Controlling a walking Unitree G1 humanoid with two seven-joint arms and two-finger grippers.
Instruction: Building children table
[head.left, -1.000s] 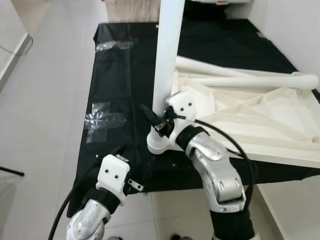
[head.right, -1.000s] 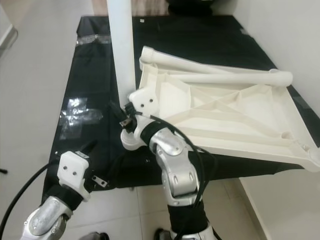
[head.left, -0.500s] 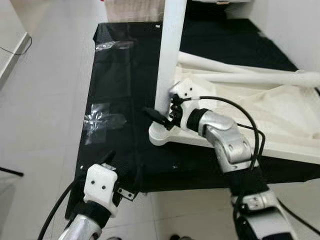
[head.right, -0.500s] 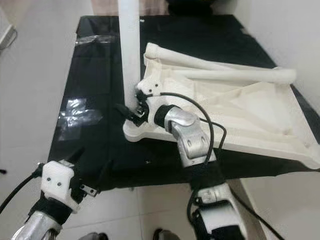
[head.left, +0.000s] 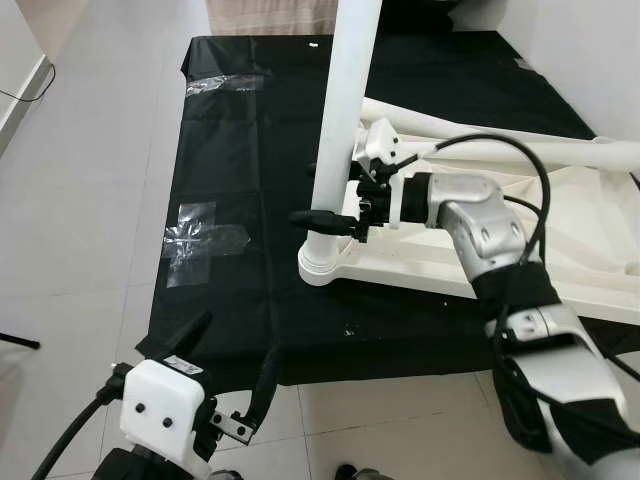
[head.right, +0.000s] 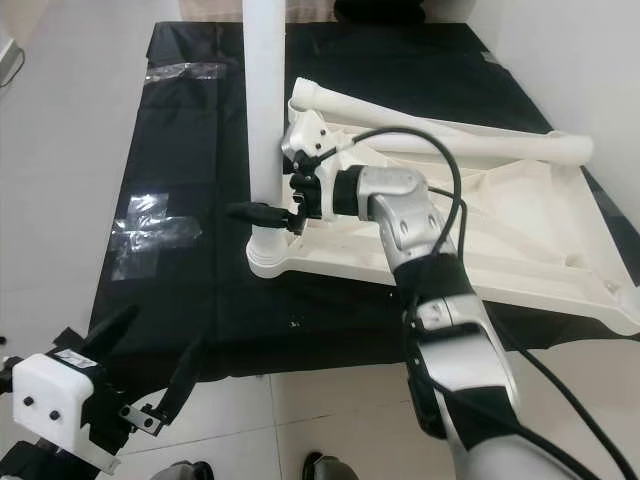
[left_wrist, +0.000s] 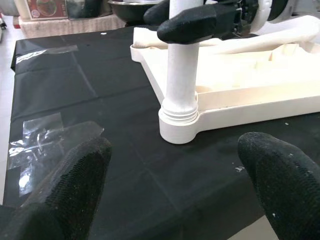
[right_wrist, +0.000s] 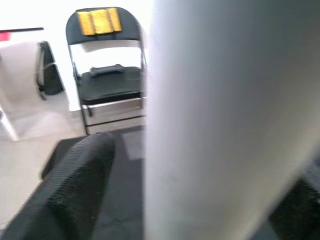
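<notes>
Left eye view, nearest: the left hand is held above the near edge of the black sheet; its two black fingers stand wide apart with nothing between them.
Left wrist view: the same spread fingers frame the base of the upright white leg, which stands in the round corner socket of the upturned table.
Black sheet: spread flat over a table top, with a crumpled patch of clear tape on its left part and another strip of tape farther back.
Children's table: the white tabletop lies upside down on the sheet, ribbed underside up, its near left corner holding the upright leg.
Right hand: the right hand reaches from the right and is open around the upright leg low down, just above the socket; one black finger pokes out past the leg on its left side.
Right wrist view: the leg stands blurred between the black fingers.
Spare legs: two more white legs lie across the far side of the upturned tabletop.
Far background: a black folding chair stands beyond the sheet.
</notes>
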